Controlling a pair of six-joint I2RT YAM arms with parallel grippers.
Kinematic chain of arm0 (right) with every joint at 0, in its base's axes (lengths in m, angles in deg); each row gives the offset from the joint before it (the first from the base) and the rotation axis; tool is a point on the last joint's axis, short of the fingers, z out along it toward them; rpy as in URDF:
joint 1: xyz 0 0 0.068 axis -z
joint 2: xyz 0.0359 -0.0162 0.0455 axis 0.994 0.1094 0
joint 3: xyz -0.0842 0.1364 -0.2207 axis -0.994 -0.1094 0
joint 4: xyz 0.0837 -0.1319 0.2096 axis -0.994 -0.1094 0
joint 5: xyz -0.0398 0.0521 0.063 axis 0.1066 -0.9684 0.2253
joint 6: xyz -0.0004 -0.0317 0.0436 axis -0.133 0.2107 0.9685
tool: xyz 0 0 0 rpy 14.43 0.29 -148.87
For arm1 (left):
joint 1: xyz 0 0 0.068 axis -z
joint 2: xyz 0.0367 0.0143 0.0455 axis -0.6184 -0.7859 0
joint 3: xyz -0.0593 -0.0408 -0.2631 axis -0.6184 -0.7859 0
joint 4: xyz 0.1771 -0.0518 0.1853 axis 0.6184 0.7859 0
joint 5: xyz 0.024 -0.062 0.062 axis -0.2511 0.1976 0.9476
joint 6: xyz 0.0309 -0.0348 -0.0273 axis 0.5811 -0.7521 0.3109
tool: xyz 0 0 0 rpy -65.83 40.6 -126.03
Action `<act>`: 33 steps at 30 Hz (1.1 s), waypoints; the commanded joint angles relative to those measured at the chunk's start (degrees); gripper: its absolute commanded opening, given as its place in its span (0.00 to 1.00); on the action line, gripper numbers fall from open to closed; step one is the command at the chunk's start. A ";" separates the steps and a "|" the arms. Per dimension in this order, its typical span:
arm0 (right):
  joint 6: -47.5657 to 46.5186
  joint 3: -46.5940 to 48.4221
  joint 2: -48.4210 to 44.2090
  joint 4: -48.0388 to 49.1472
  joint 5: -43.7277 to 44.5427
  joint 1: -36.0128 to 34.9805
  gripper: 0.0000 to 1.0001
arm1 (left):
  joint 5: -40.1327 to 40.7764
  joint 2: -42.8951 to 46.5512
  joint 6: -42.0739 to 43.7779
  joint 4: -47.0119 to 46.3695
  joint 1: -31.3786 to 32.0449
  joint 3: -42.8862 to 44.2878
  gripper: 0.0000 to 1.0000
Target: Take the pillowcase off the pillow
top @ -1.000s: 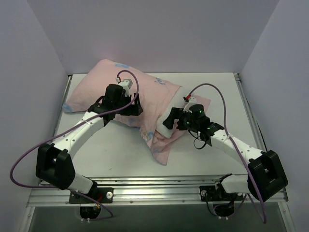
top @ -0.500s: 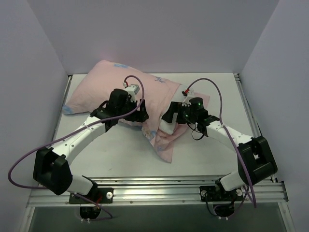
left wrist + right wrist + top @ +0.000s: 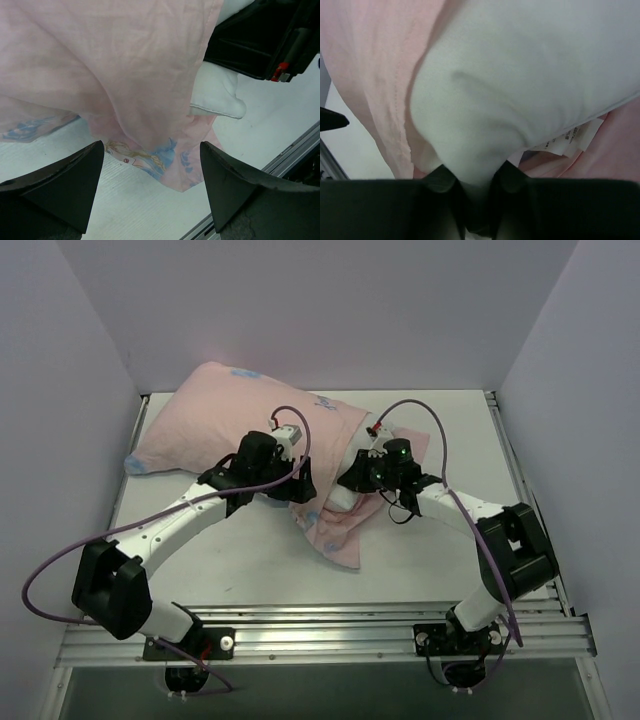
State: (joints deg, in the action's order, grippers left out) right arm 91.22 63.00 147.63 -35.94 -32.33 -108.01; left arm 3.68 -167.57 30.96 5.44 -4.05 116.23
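Note:
The pillowcase, pale pink side out, covers the pillow at the back left, and its loose end trails toward the front. A white corner of the pillow sticks out of the opening. My right gripper is shut on that corner; in the right wrist view the white pillow bunches between the jaws of the right gripper, with the pink pillowcase to the left. My left gripper hovers open over the pillowcase edge, its jaws wide apart round nothing. The pillow corner shows beyond.
A sewn-in white label hangs from the pillow's seam. Grey walls close the table on the left, back and right. A metal rail runs along the front edge. The two grippers stand close together, side by side.
The right gripper moved in to the left and closed on the white pillow corner. The left arm slid right along the pillowcase toward the opening and stayed open.

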 commanded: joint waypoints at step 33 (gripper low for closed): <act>-2.12 18.09 -23.99 -21.38 -1.27 -0.06 0.00 | 29.23 -11.04 -15.10 6.93 -4.52 -4.52 0.02</act>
State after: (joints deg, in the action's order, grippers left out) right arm 89.34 74.50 133.18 -59.39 -30.39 -111.14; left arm 22.22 -175.99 22.50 5.58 -3.63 114.89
